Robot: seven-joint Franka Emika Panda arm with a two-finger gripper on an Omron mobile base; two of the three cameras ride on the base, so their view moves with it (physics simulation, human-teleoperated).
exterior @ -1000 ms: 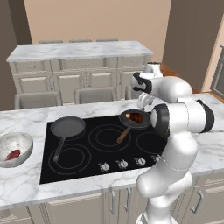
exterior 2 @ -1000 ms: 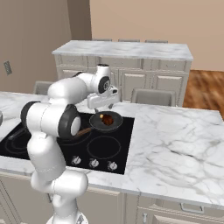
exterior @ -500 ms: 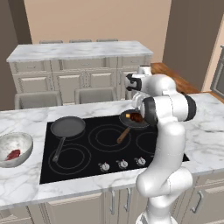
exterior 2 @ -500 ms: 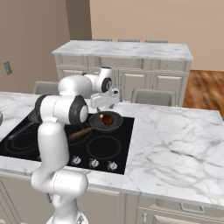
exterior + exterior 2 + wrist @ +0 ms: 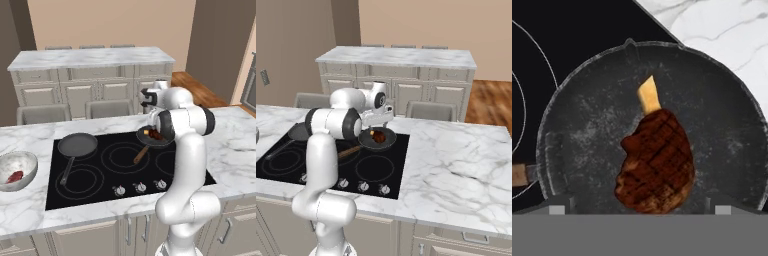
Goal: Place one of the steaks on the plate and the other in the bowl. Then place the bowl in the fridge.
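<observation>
A browned steak [image 5: 657, 162] with a pale bone end lies in a small dark pan [image 5: 587, 135] on the right of the black cooktop [image 5: 115, 170]. My gripper [image 5: 639, 211] hangs open just above it, its tips wide apart on either side of the meat and touching nothing. In the base views the same pan [image 5: 155, 136] [image 5: 379, 139] sits under my hand. A red steak [image 5: 15, 176] lies inside the speckled bowl [image 5: 25, 162] on the counter at the far left. The plate and the fridge are out of view.
An empty dark pan [image 5: 77, 145] sits on the cooktop's left side, its handle pointing toward the front. Knobs [image 5: 140, 187] line the cooktop's front edge. Marble counter [image 5: 456, 160] spreads to the right. A second island [image 5: 90, 60] with stools stands behind.
My arm has swung its elbow from the right to stand more upright over the base. The hand has stayed above the pan with the steak, jaws still open.
</observation>
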